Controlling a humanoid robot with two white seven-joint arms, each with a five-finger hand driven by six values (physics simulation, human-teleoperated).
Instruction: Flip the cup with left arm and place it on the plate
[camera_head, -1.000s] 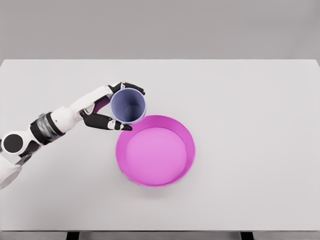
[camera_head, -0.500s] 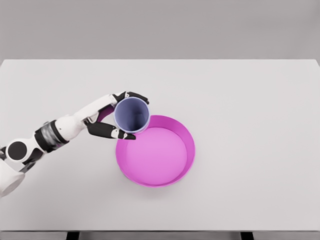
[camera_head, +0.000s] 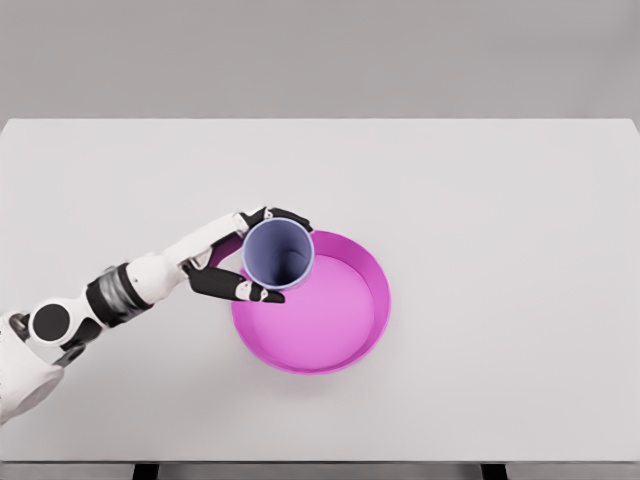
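- The cup (camera_head: 278, 254) looks like a stiff, thin-walled tumbler, and I judge it light, since one hand carries it without visible strain.
- Its smooth, straight wall probably makes it somewhat slippery, so a wrap around the side wall below the rim seems the sound place to hold it.
- That is the grip in use: the left hand (camera_head: 243, 262) comes in from the left and clasps the cup's wall. Dark fingers (camera_head: 285, 216) curl round its far side and the thumb (camera_head: 240, 289) presses on the near side.
- The cup is a muted blue-violet cylinder with a pale rim. Its mouth faces up towards the camera, so the darker inside and the bottom are visible.
- It sits over the far-left edge of the plate (camera_head: 372, 322), overlapping the rim. Whether it touches the plate or is held above it cannot be told from this overhead view.
- The plate is a bright magenta round dish with a raised wall, resting near the middle of the white table (camera_head: 500, 200).
- By my reading the cup is already upright, and what remains is to bring it inward and set it down.
- The right arm does not show.
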